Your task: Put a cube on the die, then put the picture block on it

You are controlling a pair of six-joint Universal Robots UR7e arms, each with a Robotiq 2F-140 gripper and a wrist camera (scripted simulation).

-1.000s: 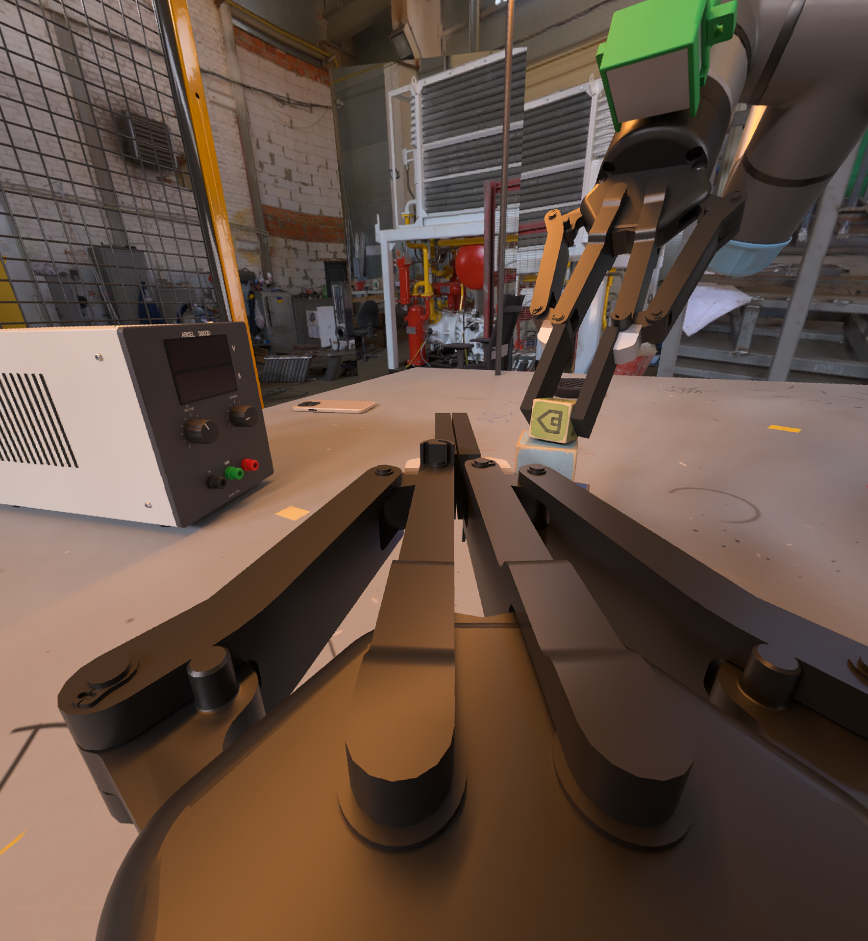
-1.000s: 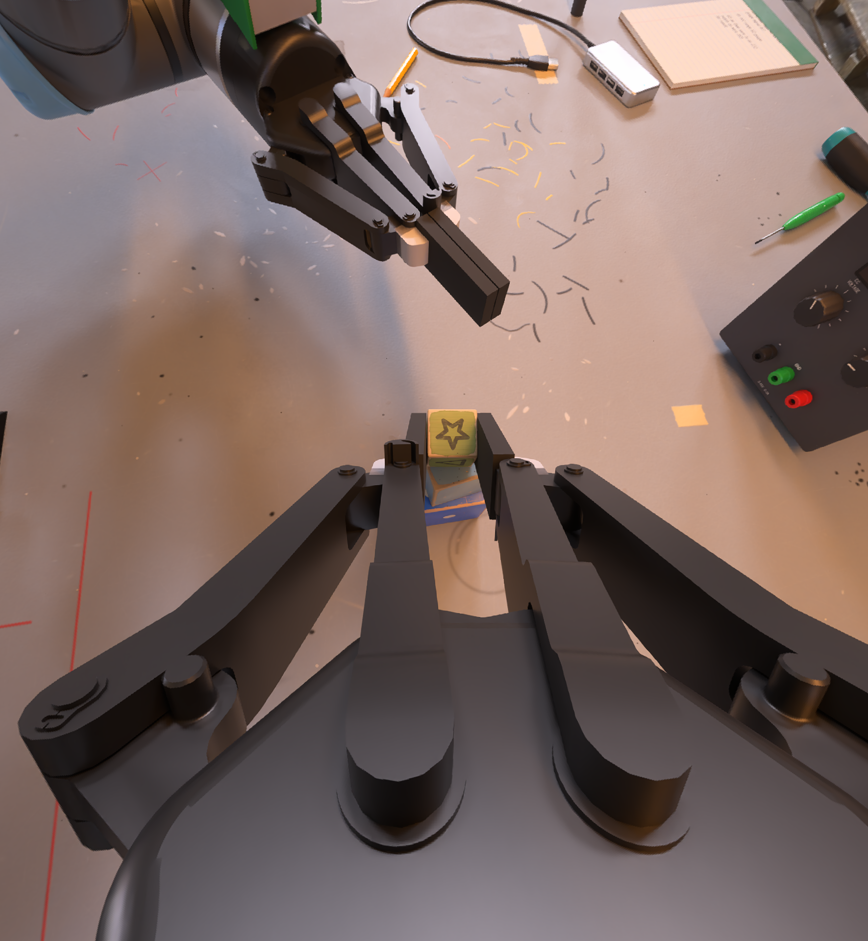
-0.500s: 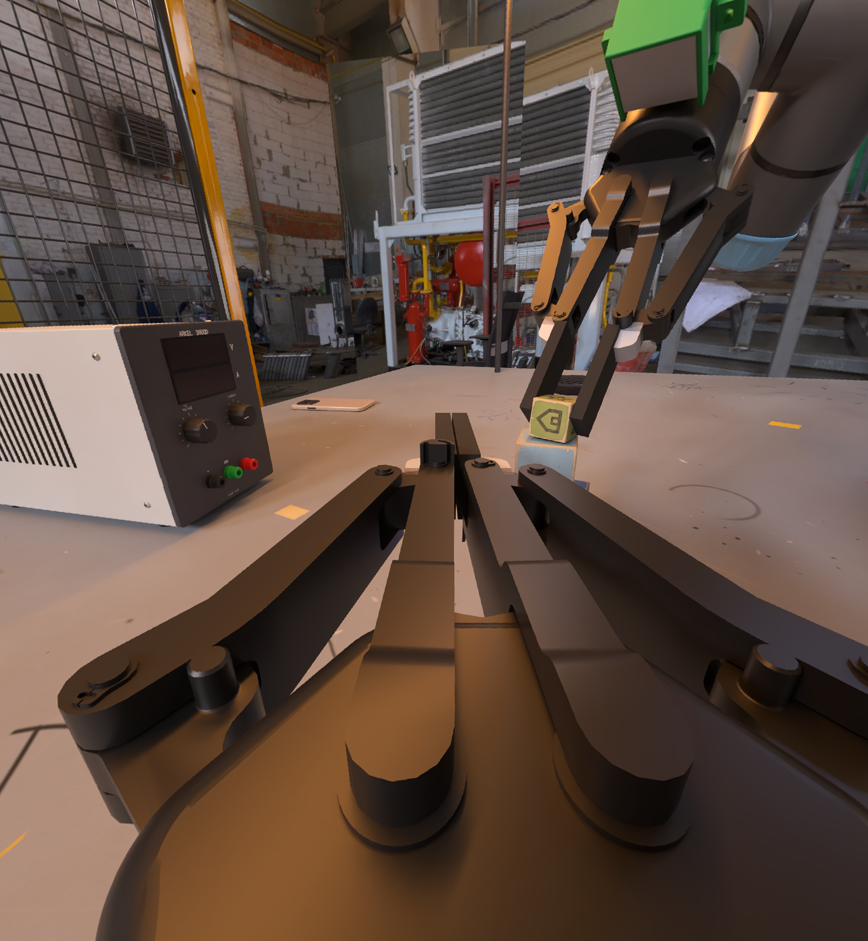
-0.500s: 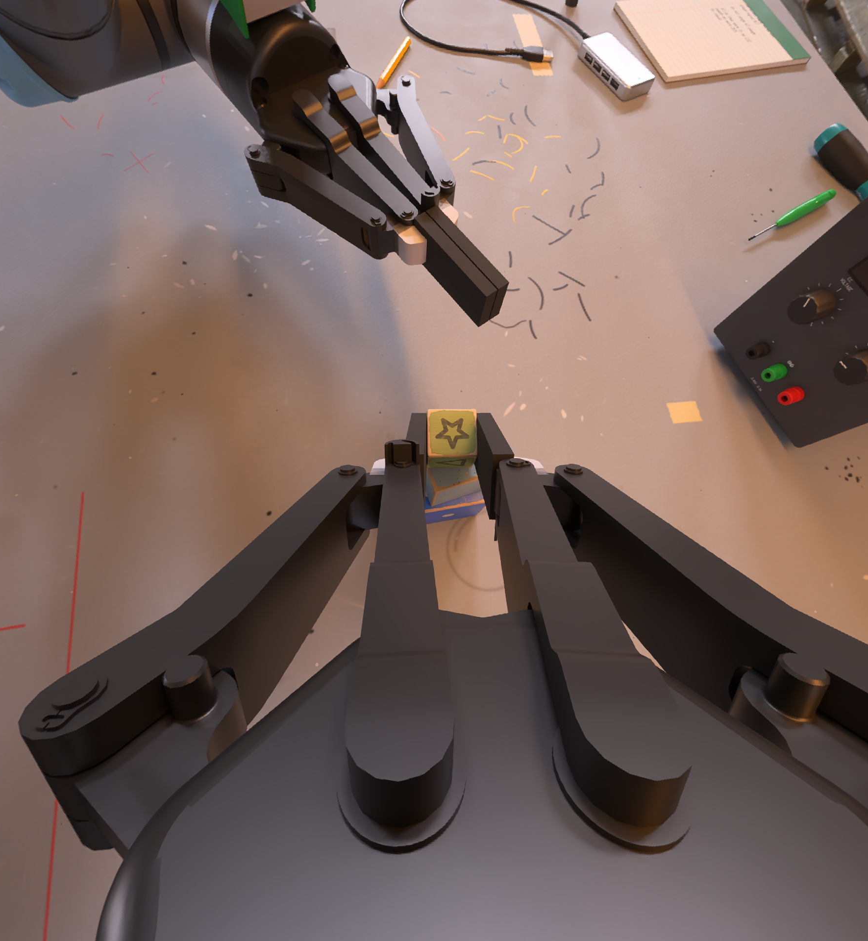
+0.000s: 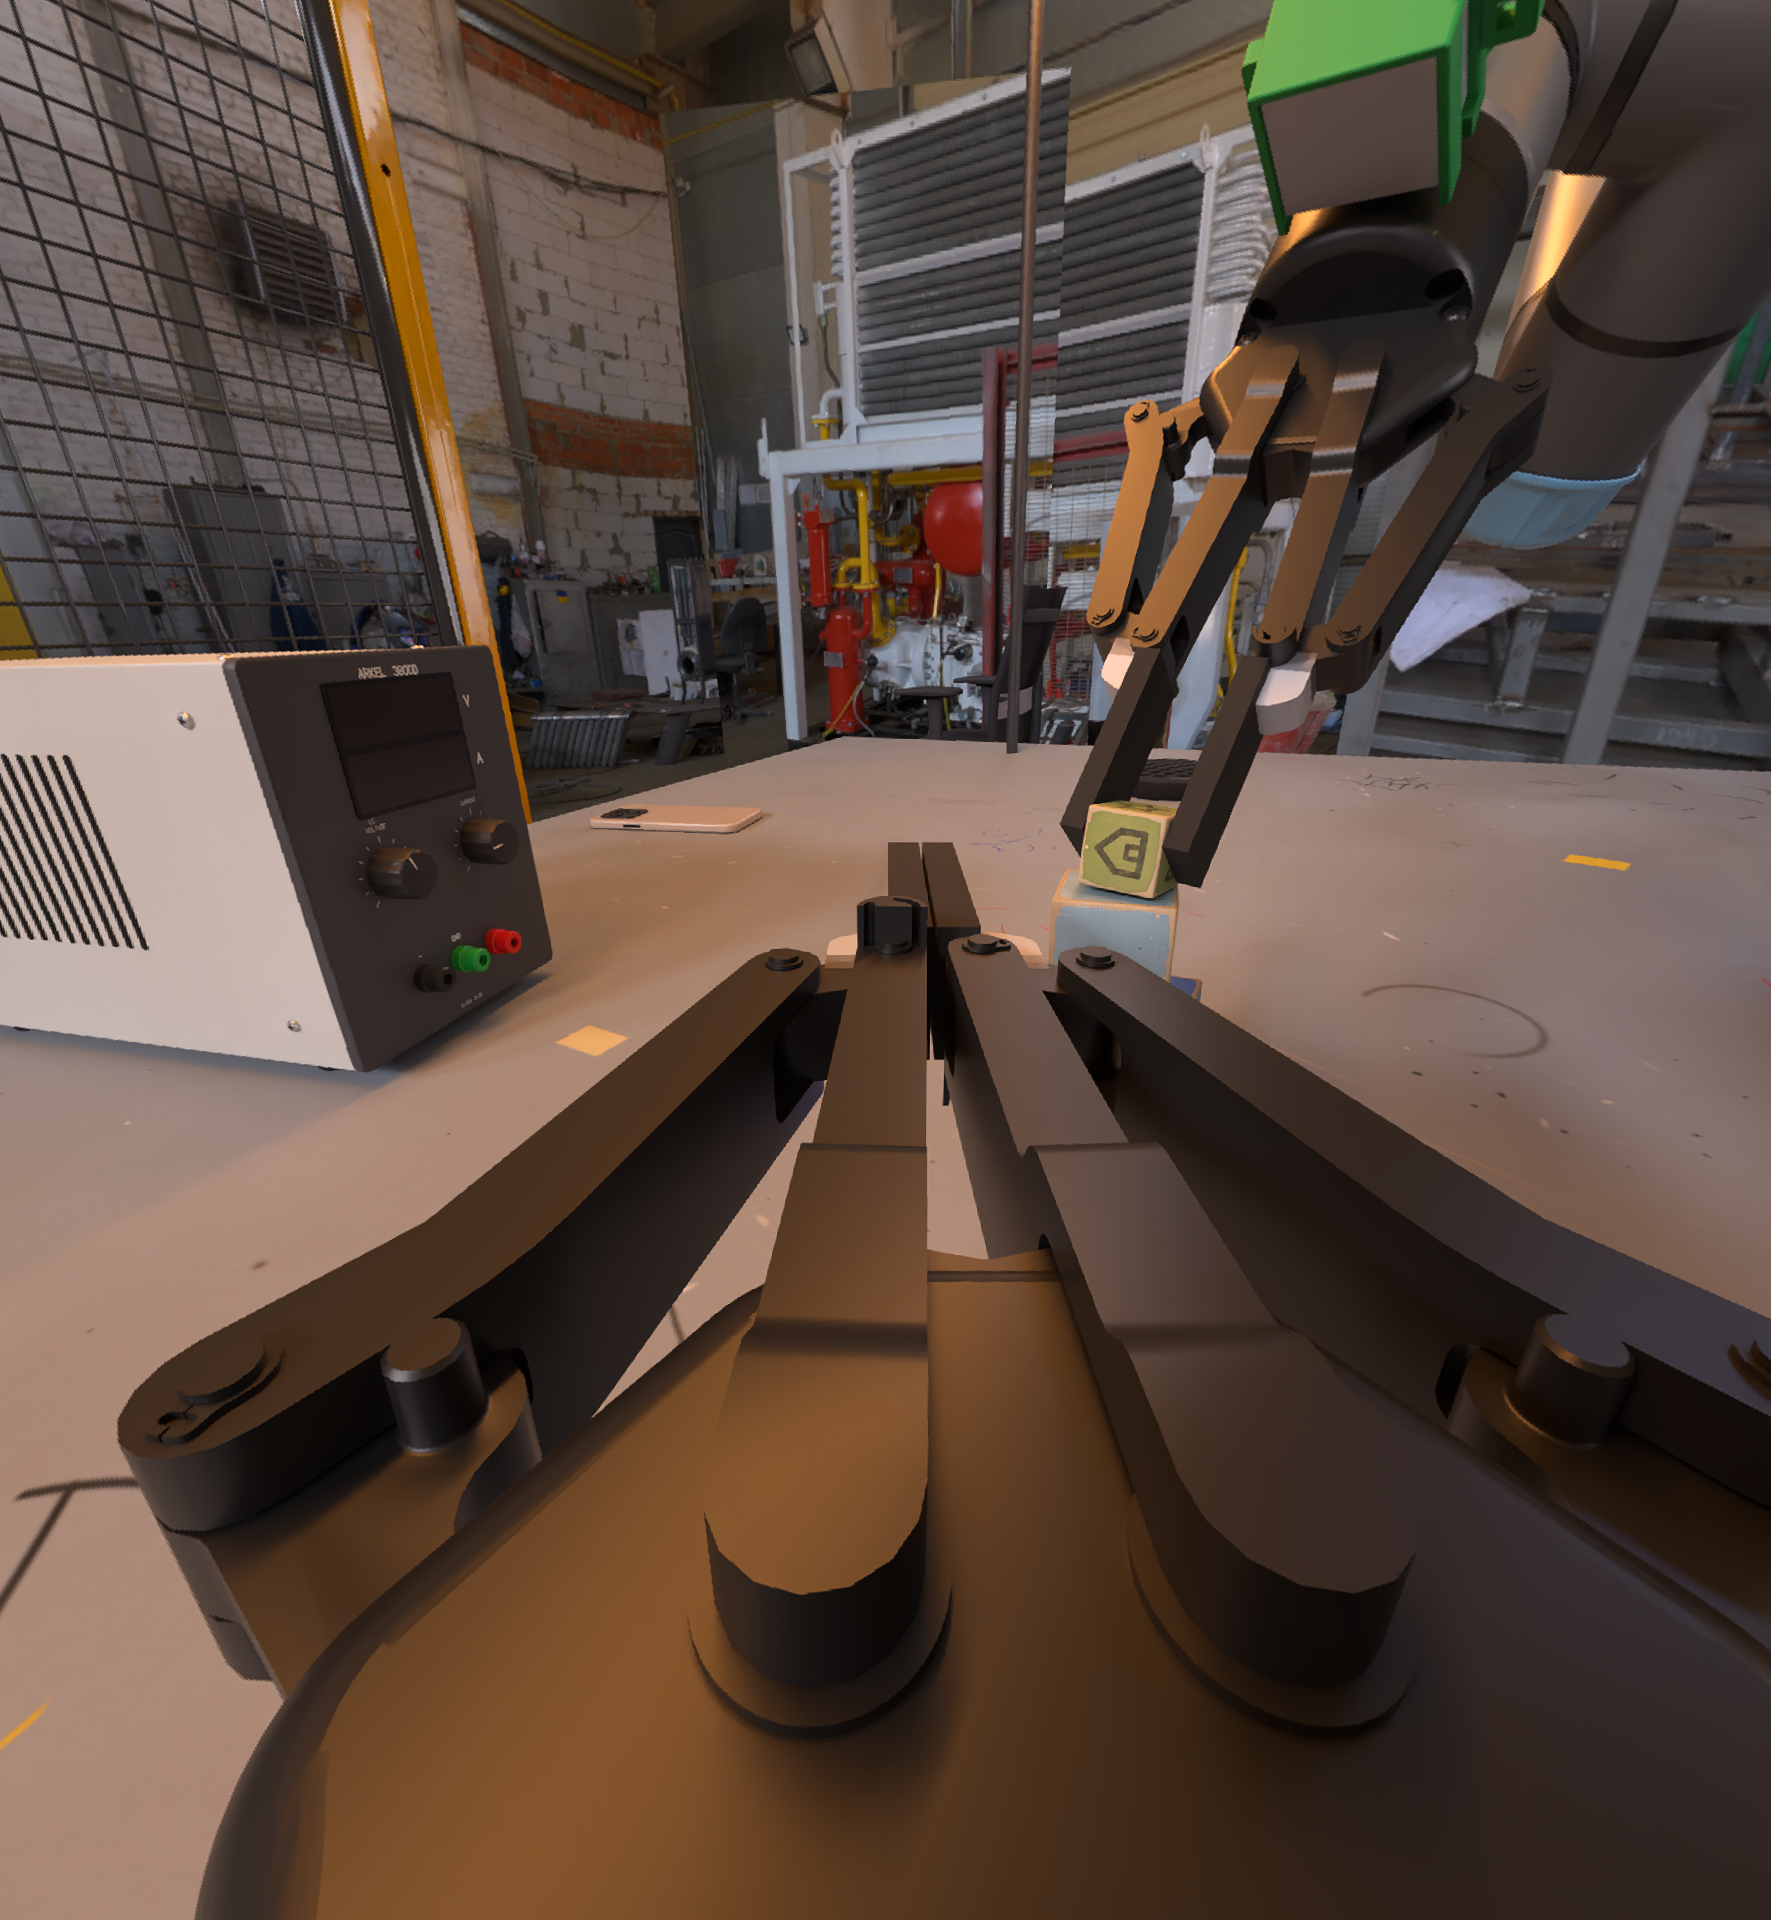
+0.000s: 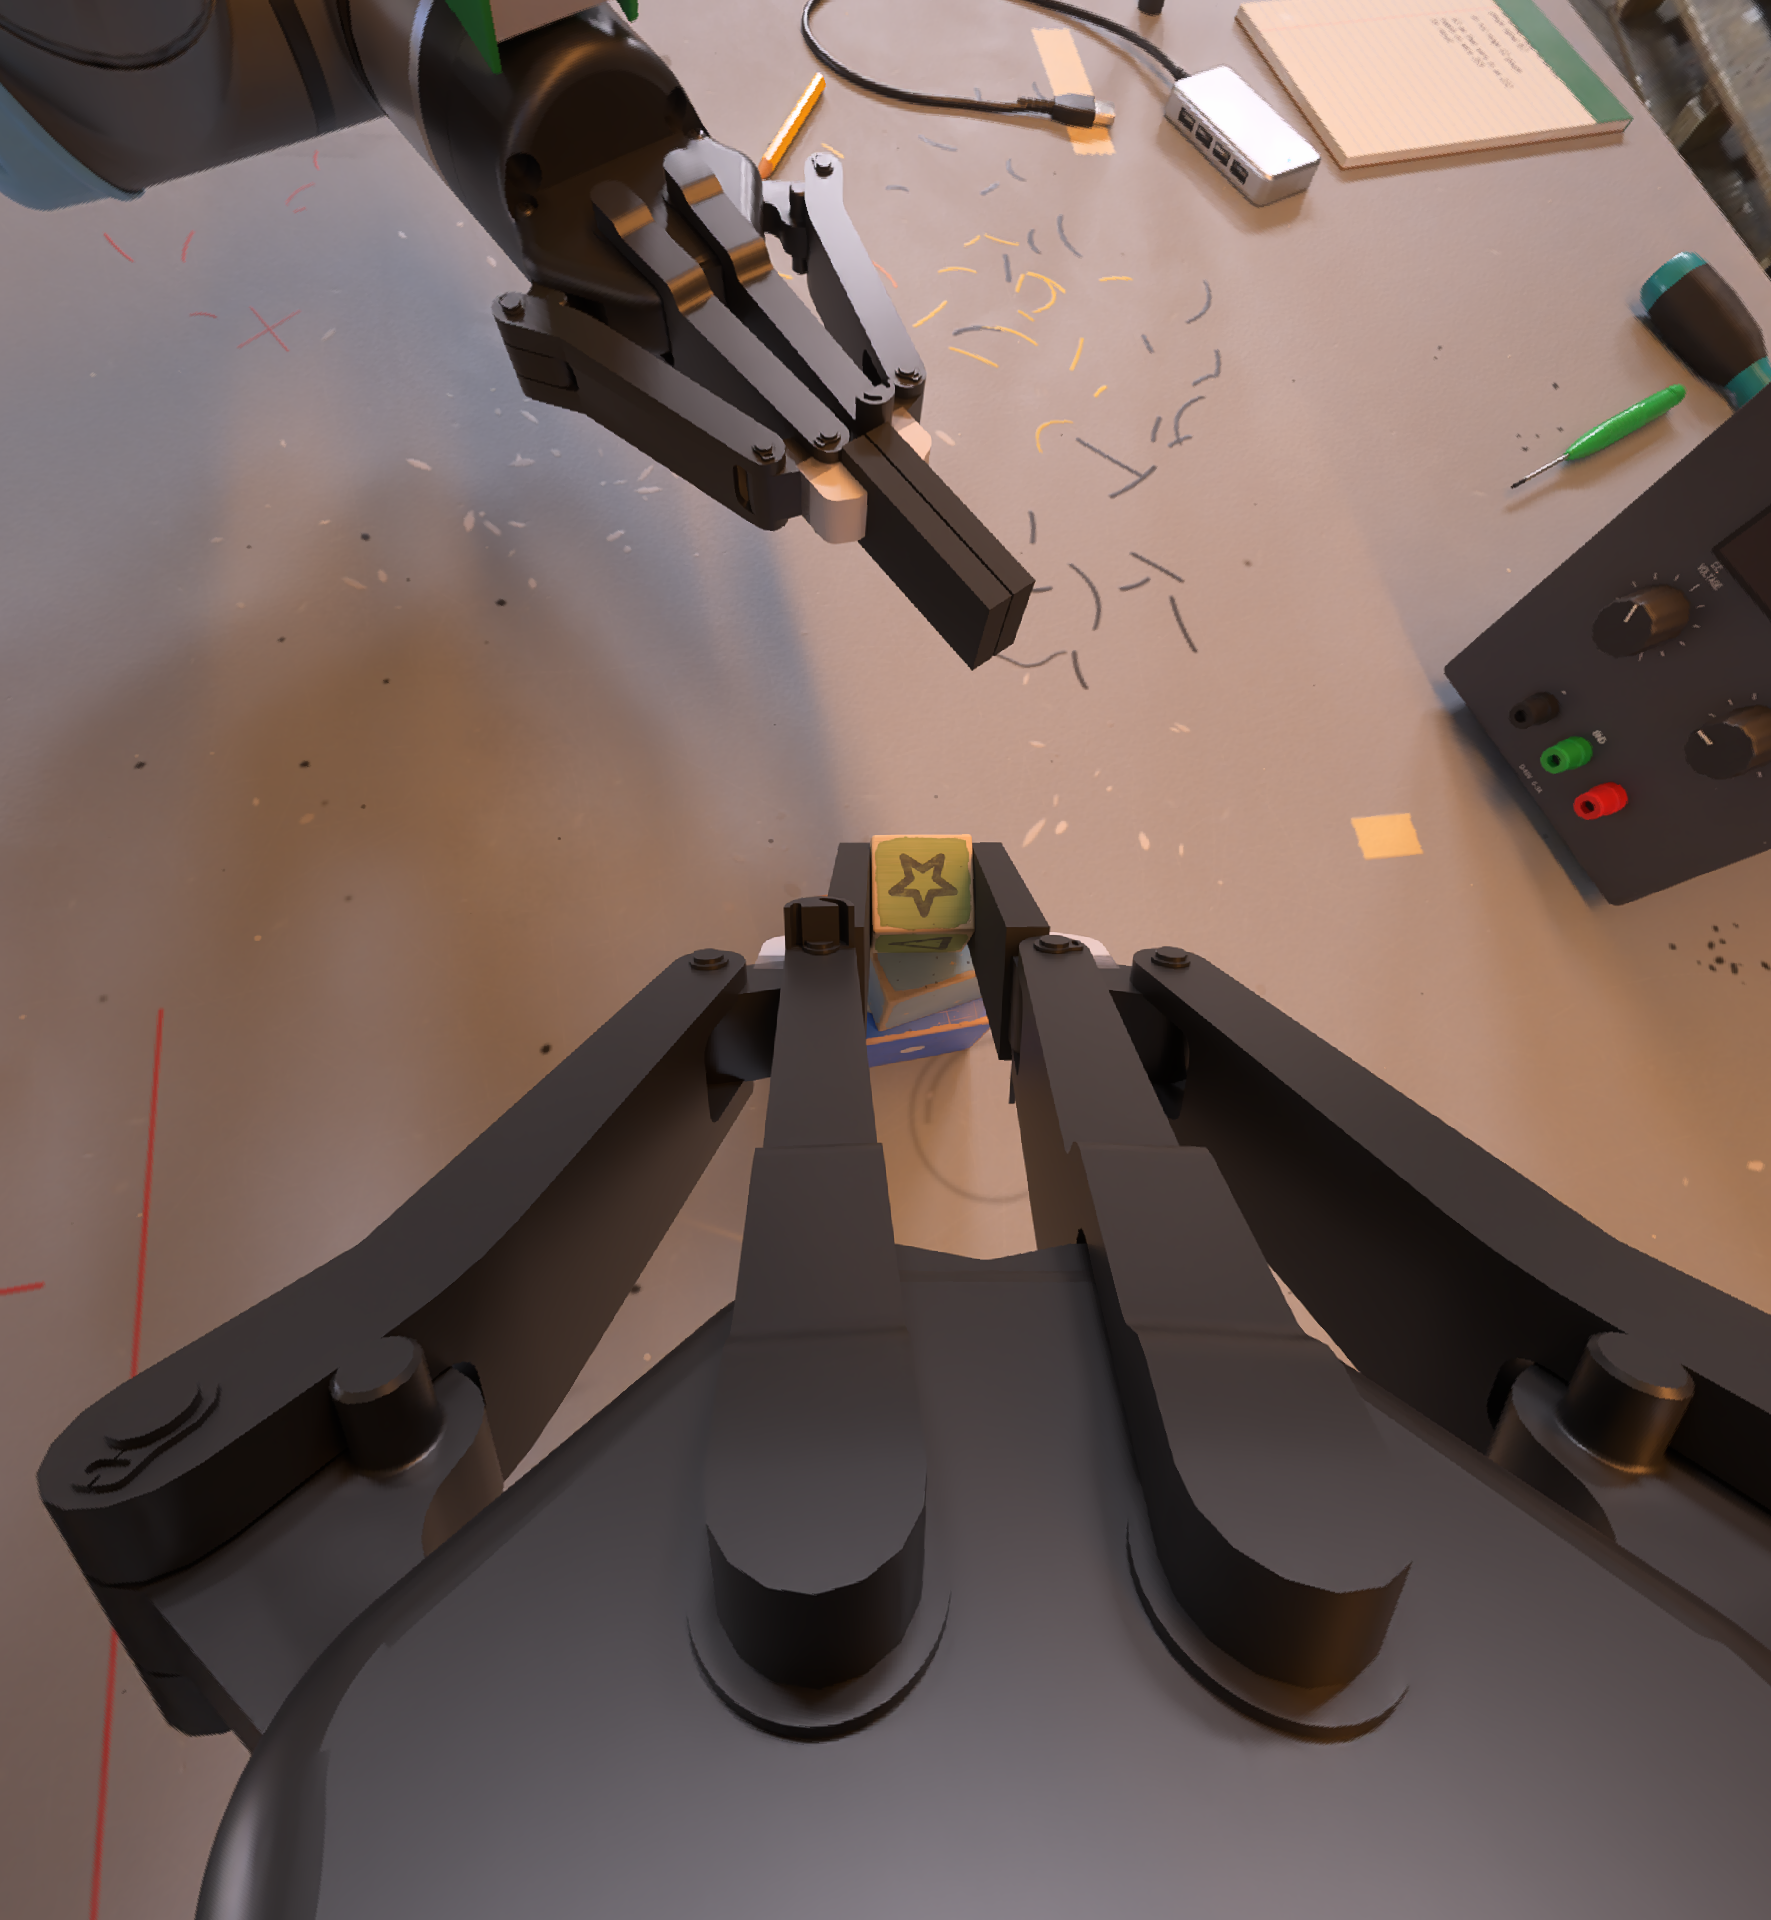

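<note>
left wrist view: green housing (image 5: pixel 1359 114) above right gripper (image 5: pixel 1130 854) shifted a touch right and up since 1.0 s ago | right wrist view: power supply (image 6: pixel 1691 727) and red line (image 6: pixel 138 1195) on table drifted slightly left | left gripper (image 6: pixel 995 623) tip slightly lower in frame

The scuffed grey table (image 6: pixel 445 727) carries a power supply (image 5: pixel 216 842), phone (image 5: pixel 675 819), notepad (image 6: pixel 1421 73), USB hub (image 6: pixel 1239 133), screwdrivers (image 6: pixel 1608 431) and the blue die (image 6: pixel 928 1034)

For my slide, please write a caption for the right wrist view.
Right gripper flanks the picture block atop a pale cube and blue die; left gripper shut beyond.
</note>
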